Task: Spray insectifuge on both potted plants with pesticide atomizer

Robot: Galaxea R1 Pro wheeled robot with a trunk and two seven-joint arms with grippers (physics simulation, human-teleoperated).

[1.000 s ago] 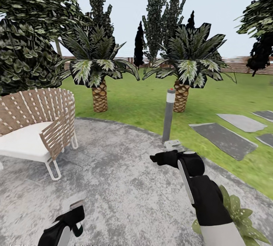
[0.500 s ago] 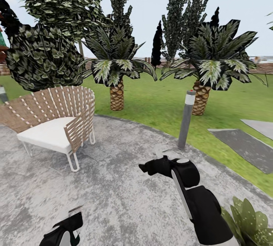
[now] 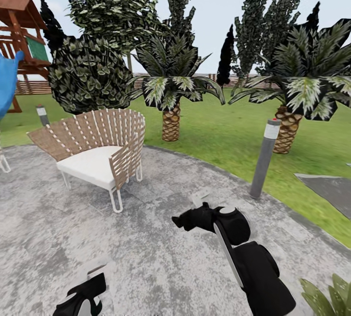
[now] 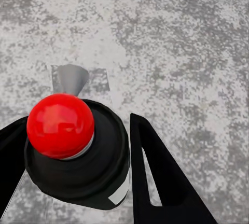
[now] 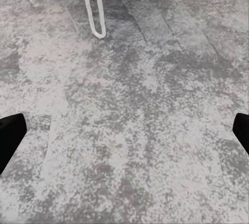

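From the head camera, the round mottled grey stone patio [image 3: 146,238] spreads across the near ground, with green lawn [image 3: 219,136] beyond it. A woven tan chair with a white seat cushion [image 3: 97,153] stands on the patio's far left. A tall grey post with a red top [image 3: 263,158] stands at the patio's right edge, and two scaly-trunked palms [image 3: 171,92] rise behind on the grass. A broad-leaved green potted plant [image 3: 329,296] peeks in at the near right corner. The left gripper [image 3: 90,289] sits low at near left; the right gripper [image 3: 187,219] reaches forward at centre.

At the left wrist, the black fingers [image 4: 161,177] clasp the black pesticide atomizer [image 4: 78,151], red tip toward the camera, over the stone.

At the right wrist, two black fingertips [image 5: 10,136] stand wide apart, holding nothing, above the patio, with the chair's white legs farther off.
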